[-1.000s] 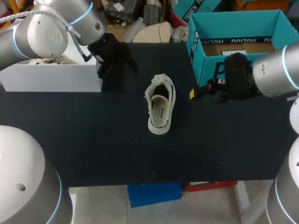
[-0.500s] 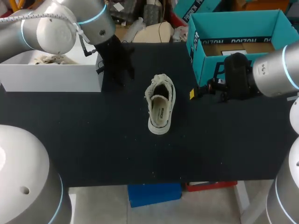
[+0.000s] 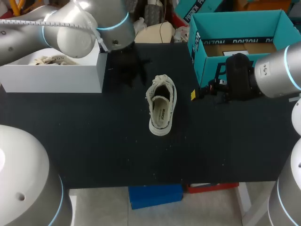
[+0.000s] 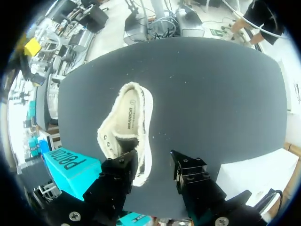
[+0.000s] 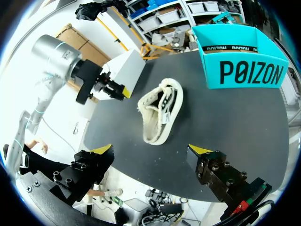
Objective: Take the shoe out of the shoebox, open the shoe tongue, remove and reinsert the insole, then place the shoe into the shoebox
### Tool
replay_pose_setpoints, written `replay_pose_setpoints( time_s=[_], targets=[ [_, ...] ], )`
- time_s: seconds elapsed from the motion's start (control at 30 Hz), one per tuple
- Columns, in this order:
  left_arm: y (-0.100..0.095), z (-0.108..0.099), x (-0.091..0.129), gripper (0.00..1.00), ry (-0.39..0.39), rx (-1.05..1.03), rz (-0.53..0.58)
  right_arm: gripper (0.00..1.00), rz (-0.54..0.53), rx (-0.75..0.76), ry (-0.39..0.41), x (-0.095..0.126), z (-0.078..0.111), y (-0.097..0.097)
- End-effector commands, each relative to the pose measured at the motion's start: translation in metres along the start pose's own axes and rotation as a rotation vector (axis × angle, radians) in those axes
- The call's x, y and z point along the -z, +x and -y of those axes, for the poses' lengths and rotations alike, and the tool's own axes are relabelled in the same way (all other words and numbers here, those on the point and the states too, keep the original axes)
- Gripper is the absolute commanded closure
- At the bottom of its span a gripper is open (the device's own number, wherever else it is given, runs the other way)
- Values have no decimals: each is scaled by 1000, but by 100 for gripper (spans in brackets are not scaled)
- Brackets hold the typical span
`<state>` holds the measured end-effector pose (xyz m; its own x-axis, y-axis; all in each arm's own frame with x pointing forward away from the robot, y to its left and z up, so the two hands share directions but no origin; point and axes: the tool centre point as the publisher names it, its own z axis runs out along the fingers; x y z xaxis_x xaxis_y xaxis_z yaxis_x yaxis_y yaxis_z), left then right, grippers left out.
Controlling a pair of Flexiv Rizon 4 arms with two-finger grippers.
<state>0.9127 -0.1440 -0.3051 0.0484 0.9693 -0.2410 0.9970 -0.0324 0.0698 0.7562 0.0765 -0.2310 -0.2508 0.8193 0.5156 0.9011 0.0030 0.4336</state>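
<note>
A cream canvas shoe (image 3: 161,106) lies on the black table (image 3: 94,141), its opening up and its toe toward the far edge. My left gripper (image 3: 133,68) hangs just left of the shoe's toe, off the white box's corner. In the left wrist view its fingers (image 4: 120,167) stand partly apart with nothing between them, and the shoe (image 4: 127,125) lies ahead. My right gripper (image 3: 201,92) sits wide open in front of the teal shoebox (image 3: 240,37), to the right of the shoe. The shoe (image 5: 161,110) lies ahead of its spread fingers (image 5: 102,150).
A white box (image 3: 51,77) at the back left holds another pale shoe (image 3: 47,60). The teal shoebox (image 5: 244,70) stands open-topped at the back right, with cardboard showing inside. My left gripper (image 5: 120,92) shows beside the white box (image 5: 129,66) in the right wrist view.
My left arm has swung right, from the white box's end toward the shoe's toe, and its fingers have drawn closer together. The right arm and the shoe have not moved.
</note>
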Motion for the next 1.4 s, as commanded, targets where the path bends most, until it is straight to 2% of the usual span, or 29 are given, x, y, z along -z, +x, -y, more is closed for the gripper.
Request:
replay_pose_setpoints(
  time_s=[0.03, 0.1, 0.13, 0.4, 0.9, 1.13, 1.23, 1.27, 1.4],
  targets=[
    [-10, -4, -20, 57, -71, -294, -8, 0, 1, 0, 1, -1, 0, 0],
    [-13, -4, -27, 56, -83, -332, -16, 0, 1, 0, 1, -1, 0, 0],
    [-15, -3, -31, 55, -59, -324, -17, 0, 1, 0, 1, -1, 0, 0],
    [-30, 0, -59, 57, -12, -322, -35, 0, 1, 0, 1, -1, 0, 0],
    [-37, -10, -102, 62, 7, -205, -84, 0, 1, 0, 1, -1, 0, 0],
    [-35, -10, -111, 71, 4, -170, -105, 0, 1, 0, 1, -1, 0, 0],
    [-33, -12, -112, 84, 0, -156, -119, 0, 1, 0, 1, -1, 0, 0],
    [-32, -12, -113, 99, -2, -155, -122, 0, 1, 0, 1, -1, 0, 0],
    [-30, -15, -105, 100, -13, -148, -116, 0, 1, 0, 1, -1, 0, 0]
  ],
)
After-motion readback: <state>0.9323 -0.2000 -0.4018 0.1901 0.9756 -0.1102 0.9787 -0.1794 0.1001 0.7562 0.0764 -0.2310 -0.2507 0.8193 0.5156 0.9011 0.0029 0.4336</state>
